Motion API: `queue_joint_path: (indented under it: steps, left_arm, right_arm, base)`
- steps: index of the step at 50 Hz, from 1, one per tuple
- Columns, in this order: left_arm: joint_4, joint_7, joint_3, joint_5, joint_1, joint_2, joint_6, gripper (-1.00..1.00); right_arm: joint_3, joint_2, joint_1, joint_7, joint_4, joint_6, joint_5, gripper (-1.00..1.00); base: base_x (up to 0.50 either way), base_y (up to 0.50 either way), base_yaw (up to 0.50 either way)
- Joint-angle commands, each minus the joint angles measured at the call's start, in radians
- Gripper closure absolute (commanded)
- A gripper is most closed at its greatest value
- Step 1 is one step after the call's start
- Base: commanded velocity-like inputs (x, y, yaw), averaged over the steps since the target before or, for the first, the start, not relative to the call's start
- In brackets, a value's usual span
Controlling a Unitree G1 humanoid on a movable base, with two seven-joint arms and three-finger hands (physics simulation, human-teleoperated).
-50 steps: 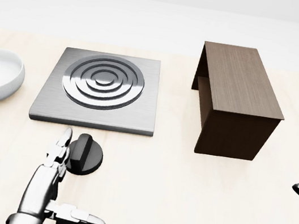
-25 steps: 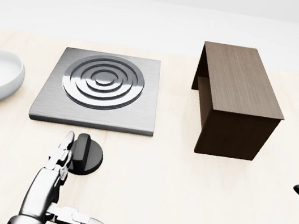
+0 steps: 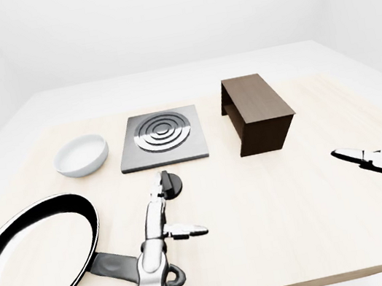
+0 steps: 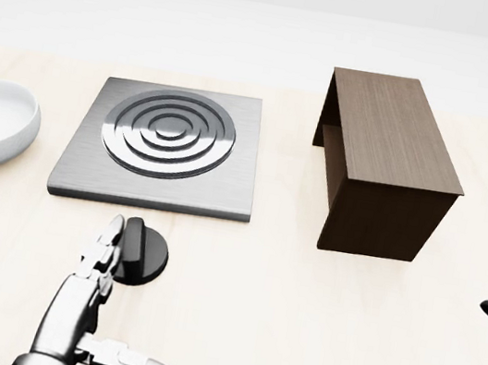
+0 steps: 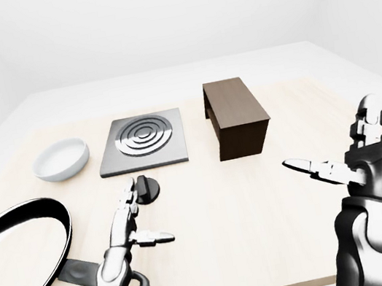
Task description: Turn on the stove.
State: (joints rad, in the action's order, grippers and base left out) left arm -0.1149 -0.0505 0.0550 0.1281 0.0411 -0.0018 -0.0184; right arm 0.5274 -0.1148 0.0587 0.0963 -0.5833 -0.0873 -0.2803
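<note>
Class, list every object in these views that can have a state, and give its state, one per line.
Stove: nothing on it.
Knob: bar upright, ungripped.
Left hand: open, fingertips at the knob.
Right hand: open, raised, holding nothing.
Bowl: upright, empty.
Frying pan: empty, flat on table.

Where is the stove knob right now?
In the head view the knob sits lower left, just below the burner plate, with the left hand's fingertips at its left edge.
</note>
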Motion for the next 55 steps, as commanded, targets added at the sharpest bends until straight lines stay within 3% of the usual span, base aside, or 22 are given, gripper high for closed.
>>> queue_joint_path:
  steps: [1, 3, 23, 26, 28, 29, 30, 31, 32, 34, 42, 55]
  left_arm:
    - [0.043, -0.009, 0.020, 0.003, 0.015, -0.004, 0.022, -1.00]
    - [0.055, -0.010, 0.020, 0.002, 0.018, -0.004, 0.031, -1.00]
    - [0.045, -0.009, 0.025, 0.005, 0.022, -0.004, 0.022, -1.00]
    - [0.003, -0.012, 0.039, 0.061, 0.011, 0.007, 0.078, -1.00]
    - [-0.034, 0.005, 0.025, 0.064, -0.007, 0.002, 0.069, -1.00]
    - [-0.057, 0.005, 0.021, 0.063, -0.015, 0.003, 0.051, -1.00]
    - [-0.058, 0.006, 0.021, 0.066, -0.013, 0.003, 0.046, -1.00]
    - [-0.042, -0.001, 0.023, 0.064, -0.006, 0.001, 0.057, -1.00]
    - [-0.057, 0.001, 0.024, 0.069, -0.011, 0.001, 0.046, -1.00]
    - [-0.044, -0.004, 0.029, 0.077, -0.006, 0.001, 0.056, -1.00]
    - [-0.086, -0.020, 0.029, 0.076, -0.026, -0.003, 0.054, -1.00]
    - [-0.075, -0.029, 0.036, 0.069, -0.053, -0.013, 0.085, -1.00]
  right_arm:
    - [-0.040, 0.013, -0.007, -0.004, 0.071, 0.000, 0.021, -1.00]
    - [-0.041, 0.013, -0.008, -0.004, 0.074, 0.000, 0.021, -1.00]
    - [-0.036, 0.016, 0.000, -0.006, 0.066, 0.000, 0.017, -1.00]
    - [-0.035, 0.016, 0.000, -0.003, 0.054, 0.000, 0.016, -1.00]
    - [-0.034, 0.017, 0.000, -0.003, 0.047, 0.000, 0.015, -1.00]
    - [-0.034, 0.017, 0.000, -0.003, 0.046, 0.000, 0.015, -1.00]
    - [-0.033, 0.017, -0.001, -0.003, 0.048, 0.000, 0.015, -1.00]
    - [-0.033, 0.018, -0.001, -0.005, 0.053, 0.000, 0.014, -1.00]
    - [-0.034, 0.018, -0.001, -0.006, 0.057, 0.000, 0.016, -1.00]
    - [-0.033, 0.017, 0.000, -0.005, 0.053, 0.000, 0.014, -1.00]
    - [-0.034, 0.017, 0.000, -0.005, 0.054, 0.000, 0.014, -1.00]
    - [-0.035, 0.017, -0.003, -0.008, 0.068, 0.000, 0.015, -1.00]
  base:
    - [0.00, 0.00, 0.00]
    - [0.00, 0.00, 0.00]
    - [0.00, 0.00, 0.00]
    - [0.00, 0.00, 0.00]
    - [0.00, 0.00, 0.00]
    - [0.00, 0.00, 0.00]
    - [0.00, 0.00, 0.00]
    - [0.00, 0.00, 0.00]
    - [0.00, 0.00, 0.00]
    - [0.00, 0.00, 0.00]
    - [0.00, 0.00, 0.00]
    - [0.00, 0.00, 0.00]
